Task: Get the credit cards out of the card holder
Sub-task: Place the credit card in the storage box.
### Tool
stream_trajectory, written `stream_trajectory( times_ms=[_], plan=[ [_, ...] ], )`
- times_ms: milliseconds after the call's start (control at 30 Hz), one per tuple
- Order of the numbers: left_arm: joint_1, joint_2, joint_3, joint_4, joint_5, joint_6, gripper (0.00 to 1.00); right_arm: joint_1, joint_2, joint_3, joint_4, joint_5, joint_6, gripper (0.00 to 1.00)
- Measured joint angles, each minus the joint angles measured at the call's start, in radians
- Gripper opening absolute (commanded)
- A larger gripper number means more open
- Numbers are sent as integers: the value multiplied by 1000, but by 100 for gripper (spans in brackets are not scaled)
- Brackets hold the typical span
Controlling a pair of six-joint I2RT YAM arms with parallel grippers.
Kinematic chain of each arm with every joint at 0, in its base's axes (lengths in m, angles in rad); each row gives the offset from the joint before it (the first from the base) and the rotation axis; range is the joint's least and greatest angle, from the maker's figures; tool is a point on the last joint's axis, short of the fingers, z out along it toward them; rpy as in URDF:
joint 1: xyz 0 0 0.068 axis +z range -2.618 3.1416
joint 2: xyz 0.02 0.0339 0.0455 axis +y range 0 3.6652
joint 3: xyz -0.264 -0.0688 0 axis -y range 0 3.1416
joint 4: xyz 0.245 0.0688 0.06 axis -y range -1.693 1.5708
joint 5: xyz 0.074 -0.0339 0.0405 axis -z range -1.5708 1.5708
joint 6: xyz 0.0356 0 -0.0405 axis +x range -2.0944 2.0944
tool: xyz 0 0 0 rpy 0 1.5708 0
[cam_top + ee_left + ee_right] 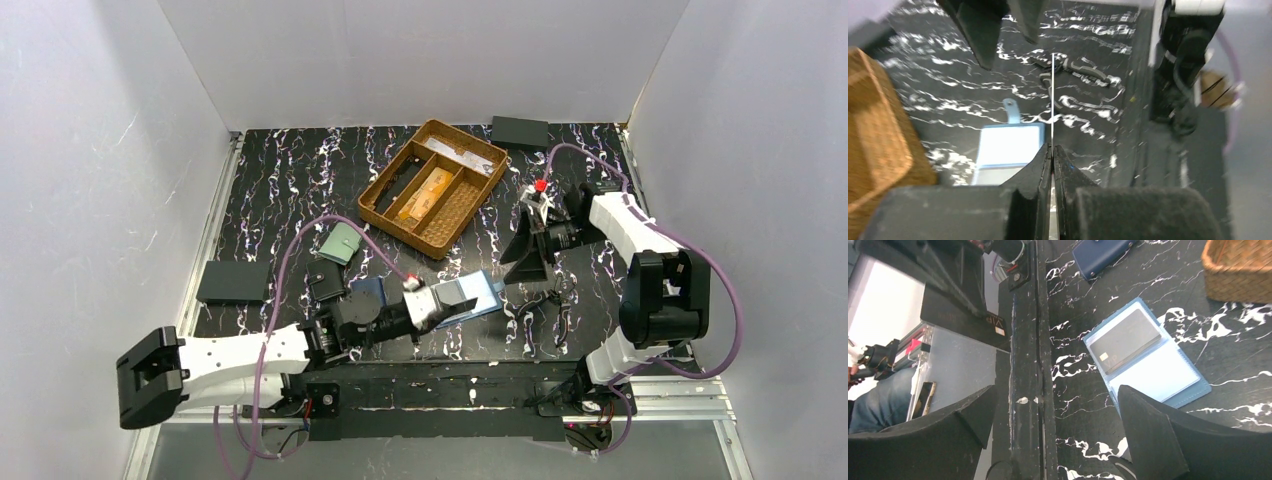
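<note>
From above, I see my left gripper just beside the open card holder at mid-table. On the left wrist camera it pinches a thin card edge-on. On the right wrist camera my right gripper gapes wide, with a dark card pocketed in the holder.

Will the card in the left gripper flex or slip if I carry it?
Probably stiff: the card stands dead straight, edge-on, out of the shut left gripper. Only its end is pinched, so it could pivot or slip.
</note>
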Motion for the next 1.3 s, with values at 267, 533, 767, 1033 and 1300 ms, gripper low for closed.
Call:
stream_trajectory(
  times_ms=[267,533,767,1033,1300],
  plan=[
    [-231,74,84,-189,-472,687,0,-23,-2,136,-92,-8,43,98],
    [-315,251,176,-173,-767,1006,0,-18,-1,97,-104,-41,169,98],
    [-379,404,211,-11,-882,1167,0,55,-55,-104,270,-2,627,98],
    [-417,526,221,238,-959,1258,0,135,-220,-288,800,-41,1230,97],
    [-449,614,227,379,-1004,1307,0,141,-220,-308,1002,-50,1421,12]
  ],
)
